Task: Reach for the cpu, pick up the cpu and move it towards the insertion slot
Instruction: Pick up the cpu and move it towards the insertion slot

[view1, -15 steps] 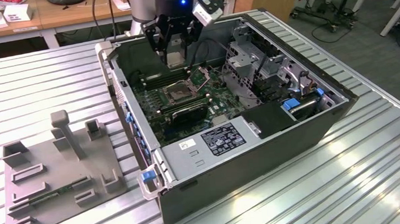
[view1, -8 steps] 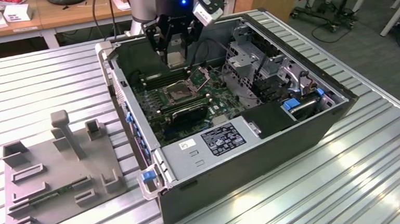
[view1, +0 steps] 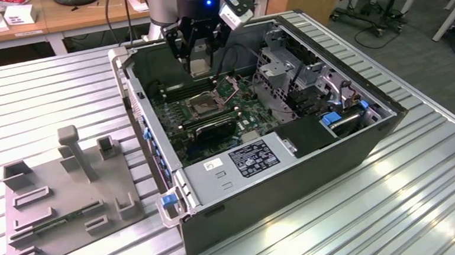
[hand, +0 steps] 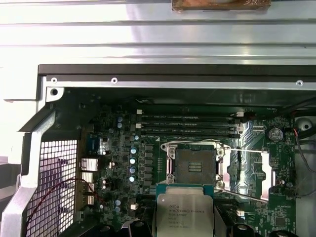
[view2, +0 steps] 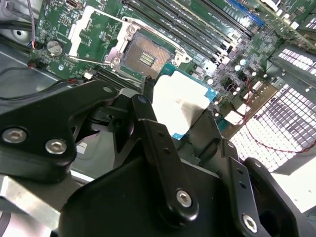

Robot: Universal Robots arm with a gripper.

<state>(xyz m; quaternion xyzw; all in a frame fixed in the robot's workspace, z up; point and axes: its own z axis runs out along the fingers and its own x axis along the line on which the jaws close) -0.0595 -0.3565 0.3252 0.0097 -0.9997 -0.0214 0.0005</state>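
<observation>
Claw: we see the claw (view1: 198, 61) clenched on the cpu (view1: 199, 66), which it grips by two opposite edges, probably so the flat faces stay free of contact.
Cpu: in both wrist views the cpu (view2: 178, 102) hangs flat between the black fingers (view2: 163, 148), silvery face toward the cameras, with a teal edge showing round it.
Cpu against slot: in the first wrist view the cpu (hand: 184, 213) sits just beside the slot (hand: 196, 165), not over it and not touching it; we judge it is carried level so it can meet the slot squarely.
Slot: the slot (view2: 144, 55) lies open, its silvery frame swung clear and its dark centre bare, which is how it must stand to receive a chip.
Slot in the case: in the exterior view the slot (view1: 202, 102) lies on the green board (view1: 246, 111) inside the open case (view1: 239, 189), below the claw and slightly nearer the camera.
Memory slots: the long black memory slots (hand: 190, 124) run alongside the slot, on the side away from the cpu.
Fixture: the grey fixture (view1: 62, 200) lies on the counter (view1: 391, 212), well apart from the slot, outside the case.
Progress: we judge the pick done and the carry toward the slot well along.
</observation>
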